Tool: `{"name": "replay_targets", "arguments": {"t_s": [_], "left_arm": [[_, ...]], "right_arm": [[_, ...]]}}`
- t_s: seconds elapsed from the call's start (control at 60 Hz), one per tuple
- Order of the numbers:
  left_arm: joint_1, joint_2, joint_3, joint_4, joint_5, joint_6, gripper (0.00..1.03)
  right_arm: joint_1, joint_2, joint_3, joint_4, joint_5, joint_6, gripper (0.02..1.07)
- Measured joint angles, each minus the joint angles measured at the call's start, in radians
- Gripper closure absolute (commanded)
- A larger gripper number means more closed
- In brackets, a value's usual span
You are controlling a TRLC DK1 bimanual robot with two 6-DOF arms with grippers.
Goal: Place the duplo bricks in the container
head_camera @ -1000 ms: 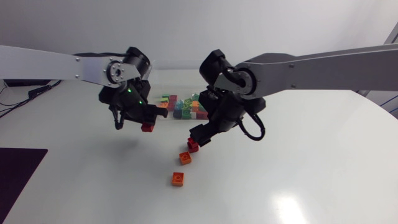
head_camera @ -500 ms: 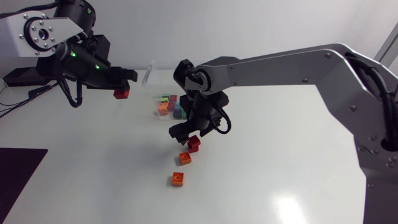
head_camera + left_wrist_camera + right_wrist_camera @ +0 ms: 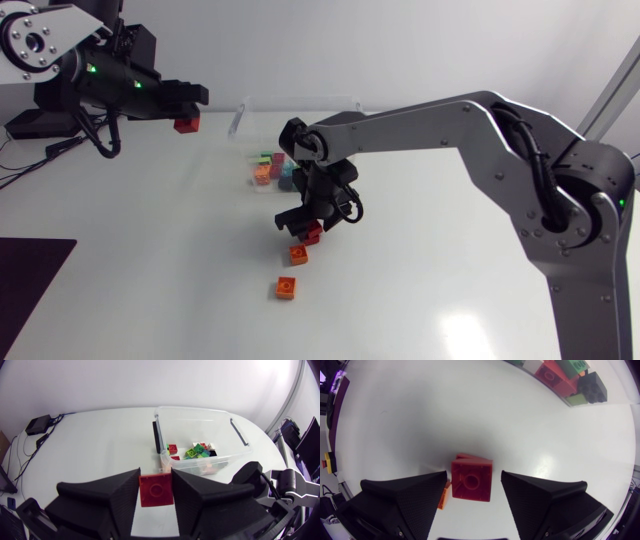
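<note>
My left gripper (image 3: 187, 104) hangs high over the table's far left, shut on a red brick (image 3: 186, 124). The left wrist view shows that brick (image 3: 156, 489) clamped between the fingers, with the clear container (image 3: 235, 435) ahead holding several coloured bricks. My right gripper (image 3: 303, 228) is down at the table in front of the container (image 3: 243, 112), open, its fingers on either side of a second red brick (image 3: 471, 479) with small gaps on both sides. An orange brick (image 3: 443, 497) peeks out beside one finger. Two orange bricks (image 3: 298, 254) (image 3: 286, 288) lie nearer the front.
A dark mat (image 3: 30, 290) lies at the front left edge. A black box with cables (image 3: 37, 424) sits at the far left corner. My right arm (image 3: 480, 120) spans the table's right half at mid height.
My left arm rose and swung left with its red brick. My right gripper came down over the red brick on the table and its fingers narrowed around it.
</note>
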Motion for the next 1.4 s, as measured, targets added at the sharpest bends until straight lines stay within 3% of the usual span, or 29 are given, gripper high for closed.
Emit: {"name": "replay_targets", "arguments": {"t_s": [0.133,0.25,0.35,0.65,1.05,1.183,1.2,1.233,1.25,1.3,1.4], "left_arm": [[-0.001,0.0,0.0,0.029,0.003,0.0,0.8],[-0.006,0.0,0.0,0.039,0.004,0.0,0.8],[-0.006,0.0,0.0,0.046,0.004,0.0,0.8],[-0.032,0.023,0.016,0.111,0.032,0.0,0.8],[-0.13,0.273,0.161,0.234,0.048,-0.007,0.78],[-0.132,0.362,0.222,0.28,0.034,-0.02,0.64],[-0.132,0.37,0.227,0.286,0.029,-0.021,0.47],[-0.136,0.397,0.242,0.3,0.007,-0.024,0.42],[-0.136,0.404,0.246,0.305,0.003,-0.024,0.23],[-0.138,0.428,0.256,0.314,-0.017,-0.023,0.11],[-0.14,0.438,0.254,0.317,-0.021,-0.021,0.05]], "right_arm": [[0.0,0.007,0.01,0.005,0.0,0.0,0.58],[0.0,0.023,0.016,0.004,0.01,0.0,0.63],[0.001,0.029,0.016,0.011,0.023,0.0,0.79],[-0.009,-0.109,-0.039,0.01,0.052,-0.012,0.79],[-0.092,-0.335,0.003,-0.031,0.075,-0.02,0.79],[-0.096,-0.361,0.003,-0.005,0.079,-0.02,0.79],[-0.096,-0.363,0.003,0.0,0.079,-0.02,0.79],[-0.098,-0.367,0.003,0.015,0.079,-0.02,0.79],[-0.098,-0.368,0.003,0.02,0.079,-0.02,0.79],[-0.104,-0.37,0.003,0.041,0.078,-0.021,0.79],[-0.118,-0.376,0.004,0.082,0.079,-0.024,0.79]]}}
